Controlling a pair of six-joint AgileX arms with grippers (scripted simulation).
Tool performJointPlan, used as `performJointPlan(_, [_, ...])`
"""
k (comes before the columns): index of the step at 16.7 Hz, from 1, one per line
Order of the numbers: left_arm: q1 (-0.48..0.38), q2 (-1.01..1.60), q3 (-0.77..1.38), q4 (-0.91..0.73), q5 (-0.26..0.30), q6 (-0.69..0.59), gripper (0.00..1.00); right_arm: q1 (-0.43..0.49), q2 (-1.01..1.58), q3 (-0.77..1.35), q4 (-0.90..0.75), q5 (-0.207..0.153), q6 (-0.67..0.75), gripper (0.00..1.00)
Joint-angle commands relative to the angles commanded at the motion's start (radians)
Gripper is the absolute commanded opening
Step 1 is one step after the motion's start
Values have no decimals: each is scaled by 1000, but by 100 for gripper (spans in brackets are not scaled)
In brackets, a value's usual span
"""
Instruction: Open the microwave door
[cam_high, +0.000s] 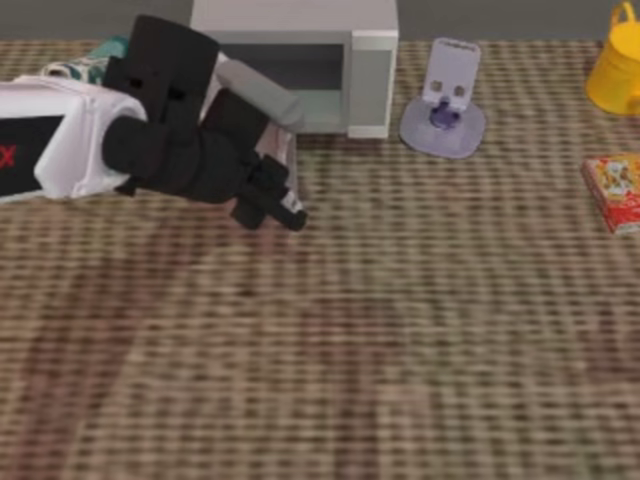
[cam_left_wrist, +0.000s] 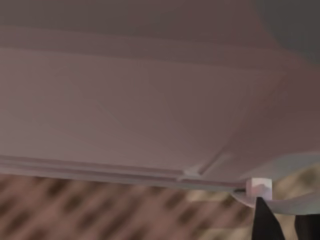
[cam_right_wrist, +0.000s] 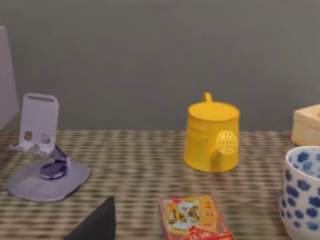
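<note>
Top view, left to right: left arm's gripper sits just in front of the one microwave at the back left, its microwave door already swung out toward the arm with the cavity showing; whether the fingers are spread or closed, cannot tell. Door looks rigid, light, hinged on the left, smooth enough to slip, so take hold at its free edge. Counted: one phone stand, one yellow watering can, one card box, one blue-patterned cup; right gripper seen only in its own wrist view, parked.
</note>
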Motion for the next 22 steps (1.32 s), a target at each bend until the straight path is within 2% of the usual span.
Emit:
performJointPlan(3, [13,-3,-6,-7,15,25,0,0,0,0,0,0,0,100])
performJointPlan(22, [13,-3,-6,-7,15,25,0,0,0,0,0,0,0,100])
